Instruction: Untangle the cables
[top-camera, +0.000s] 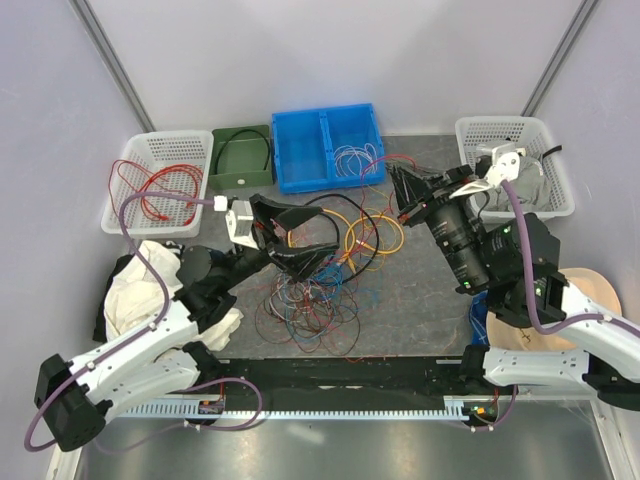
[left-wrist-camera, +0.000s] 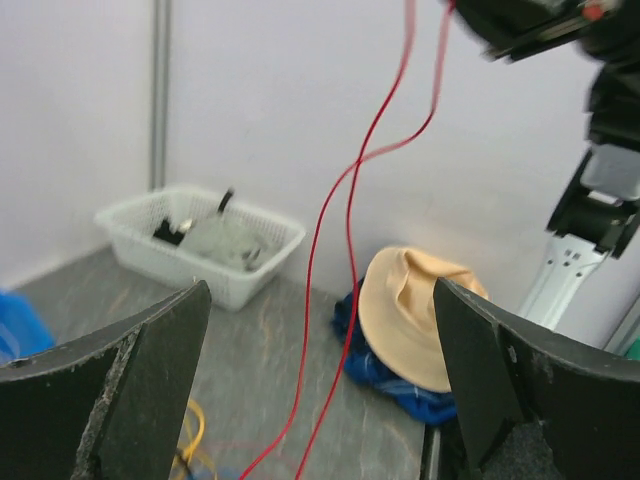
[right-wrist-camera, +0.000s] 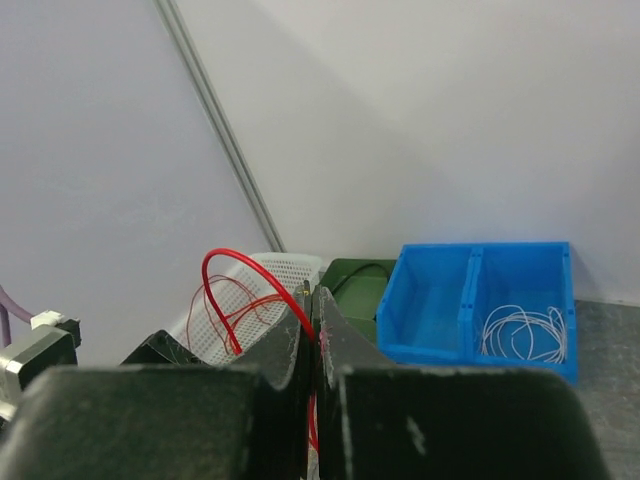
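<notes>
Two arms in white and black, each with a mauve hose.
The left arm (top-camera: 140, 350) and the right arm (top-camera: 565, 350) have white shells on the long parts and black joints between them. A thick mauve hose (top-camera: 170, 199) runs along each arm up to a white bracket (top-camera: 240, 222) near the wrist. The left gripper (left-wrist-camera: 320, 290) and the right gripper (right-wrist-camera: 315, 345) are black, and their fingers (left-wrist-camera: 150, 370) are broad and flat, with grey, scuffed edges.

Cables (top-camera: 318, 295): knotted heap of thin wires, lying at table centre. Yellow-orange loops (top-camera: 378, 235) at the heap's 2 o'clock. Thick black cable (top-camera: 345, 200) arcs at 12 o'clock. Fine strands (top-camera: 305, 318), red, brown and blue, at 6 o'clock. One red strand (left-wrist-camera: 348, 230) raised, pinched in right gripper (right-wrist-camera: 315, 335).
</notes>
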